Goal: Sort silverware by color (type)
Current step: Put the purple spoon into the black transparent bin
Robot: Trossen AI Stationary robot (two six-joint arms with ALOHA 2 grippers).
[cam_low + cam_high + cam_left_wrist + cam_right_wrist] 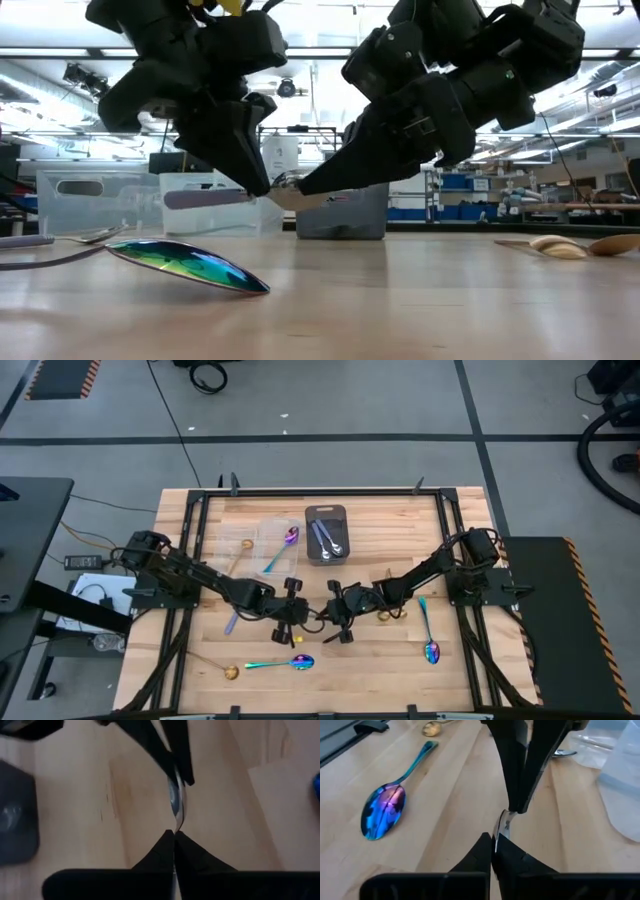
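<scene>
A silver spoon [284, 190] is held above the middle of the table between my two grippers, which meet tip to tip. My left gripper [303, 618] comes from the table's left and is shut on the spoon; it also shows in its wrist view [174, 836]. My right gripper [323, 617] comes from the right and is shut on the spoon's other end [494, 842]. A rainbow spoon [285, 662] lies flat on the table just nearer than them. Another rainbow spoon [429, 635] and a gold spoon [390, 615] lie toward the right. My left gripper pinches the narrow end of the spoon's bowl [177, 822] between its two fingertips, slanting down from the table's left. The spoon is lifted clear of the table. My right gripper pinches the spoon's opposite end [502, 826] between its two fingertips, slanting down from the table's right. Its own fingers hide the exact place of contact. The spoon is clear of the table.
A dark gray tray [326, 512] with silver spoons stands at the far middle. Clear containers [262, 532] to its left hold a rainbow spoon [284, 546] and a gold spoon [240, 552]. A gold spoon [229, 672] lies near the front left.
</scene>
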